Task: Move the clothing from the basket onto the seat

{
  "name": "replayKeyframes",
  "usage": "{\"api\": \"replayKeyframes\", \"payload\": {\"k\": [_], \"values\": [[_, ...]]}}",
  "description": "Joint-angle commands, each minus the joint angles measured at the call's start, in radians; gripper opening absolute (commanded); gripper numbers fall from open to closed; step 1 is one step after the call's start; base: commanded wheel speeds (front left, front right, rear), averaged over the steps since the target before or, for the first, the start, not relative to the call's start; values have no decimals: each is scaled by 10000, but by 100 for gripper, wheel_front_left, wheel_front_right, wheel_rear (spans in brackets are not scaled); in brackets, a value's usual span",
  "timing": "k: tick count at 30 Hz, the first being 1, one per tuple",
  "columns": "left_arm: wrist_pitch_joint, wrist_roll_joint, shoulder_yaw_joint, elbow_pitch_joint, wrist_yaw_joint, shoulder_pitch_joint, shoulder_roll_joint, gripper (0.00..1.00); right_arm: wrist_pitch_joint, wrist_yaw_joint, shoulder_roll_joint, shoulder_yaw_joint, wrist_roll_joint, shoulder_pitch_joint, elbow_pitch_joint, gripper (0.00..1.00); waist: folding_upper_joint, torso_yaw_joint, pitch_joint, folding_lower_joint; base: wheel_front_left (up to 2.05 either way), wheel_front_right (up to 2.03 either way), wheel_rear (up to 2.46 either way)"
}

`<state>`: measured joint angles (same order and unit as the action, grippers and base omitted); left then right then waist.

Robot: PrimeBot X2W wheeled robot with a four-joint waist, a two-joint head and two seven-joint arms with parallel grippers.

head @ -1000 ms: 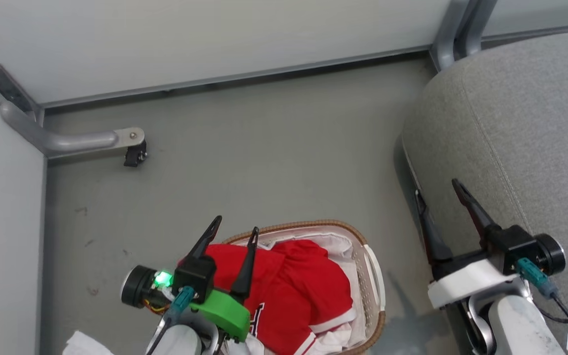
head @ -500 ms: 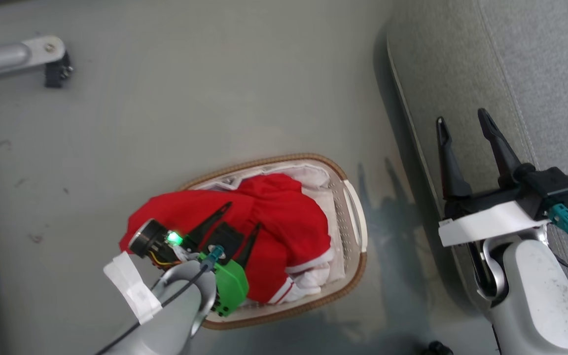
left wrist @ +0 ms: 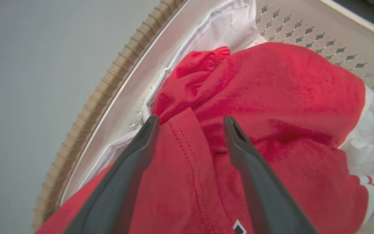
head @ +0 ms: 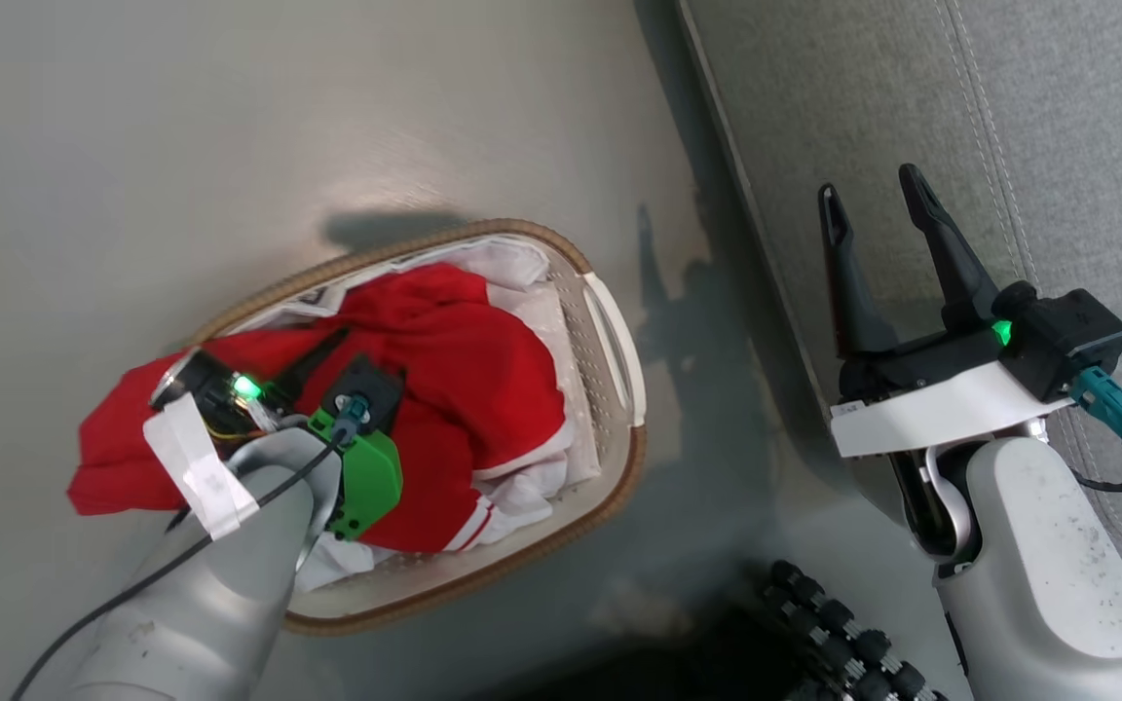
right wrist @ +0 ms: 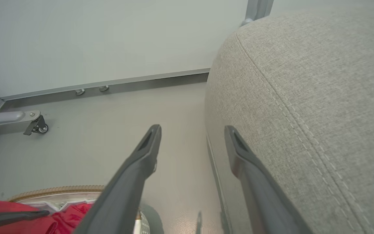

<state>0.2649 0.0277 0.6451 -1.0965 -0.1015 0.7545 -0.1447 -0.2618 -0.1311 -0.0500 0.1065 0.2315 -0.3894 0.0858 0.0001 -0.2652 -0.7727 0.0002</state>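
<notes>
Nearest us, the left claw [left wrist: 191,120] sits spread over the clothing [head: 464,389], with a red fold between its fingers. The clothing fills the basket [head: 610,321] on the floor [head: 230,117], and one red edge spills over the rim. Beyond, we see the right claw [head: 871,185] spread and empty at the edge of the seat [head: 960,97].

Looks along the right gripper [right wrist: 192,128], two long dark fingers rising from 6 o'clock and spread wide above bare grey floor [right wrist: 109,123]. Takes in, from 1 to 5 o'clock, a large grey woven-fabric seat [right wrist: 304,97] with rounded edge and stitched seam. Catches at 7 o'clock the brown woven rim of a white basket [right wrist: 57,188] holding red clothing [right wrist: 67,216]. Finds at 9 o'clock a grey metal leg [right wrist: 8,116] with a small caster [right wrist: 40,127], below a pale wall [right wrist: 109,39] at 11 o'clock.
</notes>
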Motion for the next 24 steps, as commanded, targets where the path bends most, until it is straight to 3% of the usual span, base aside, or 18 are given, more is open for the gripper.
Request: {"api": "replayKeyframes", "payload": {"k": [1, 8, 24], "values": [[-7, 104, -42, -125, 156, 293, -136, 100, -49, 6, -8, 36, 105, -192, -46, 100, -1, -716, -799, -2, 0, 0, 0], [-31, -129, -241, -1073, 932, 864, -3, 100, -48, 6, -13, 276, 297, -311, -10, 100, -1, -741, -1006, -2, 0, 0, 0], [-9, -705, -452, -1320, 1382, 412, -5, 100, -49, 6, -16, 303, 222, -320, 104, 100, -1, -247, -638, -2, 0, 0, 0]]}}
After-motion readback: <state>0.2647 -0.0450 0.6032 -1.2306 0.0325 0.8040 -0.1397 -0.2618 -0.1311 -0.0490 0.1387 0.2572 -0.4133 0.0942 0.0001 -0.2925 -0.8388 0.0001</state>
